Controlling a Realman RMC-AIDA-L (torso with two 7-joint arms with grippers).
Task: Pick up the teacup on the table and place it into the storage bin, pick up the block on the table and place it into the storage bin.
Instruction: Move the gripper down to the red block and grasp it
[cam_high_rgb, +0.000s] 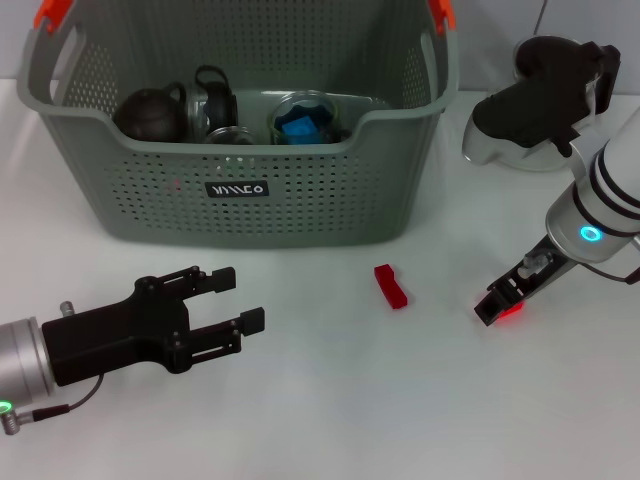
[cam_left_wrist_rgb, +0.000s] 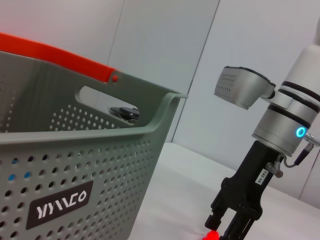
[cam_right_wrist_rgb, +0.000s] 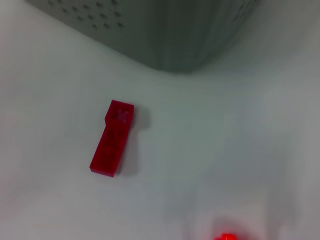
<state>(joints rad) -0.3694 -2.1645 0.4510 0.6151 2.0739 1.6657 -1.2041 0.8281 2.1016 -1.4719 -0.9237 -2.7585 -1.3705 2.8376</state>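
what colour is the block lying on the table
Red. The block shows best in the right wrist view, lying flat on the white table.

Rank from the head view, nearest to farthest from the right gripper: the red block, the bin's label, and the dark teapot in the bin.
From the right gripper:
1. Red block, on the table just to its left.
2. Black label, on the storage bin's front wall.
3. Dark teapot, inside the bin's far-left corner.
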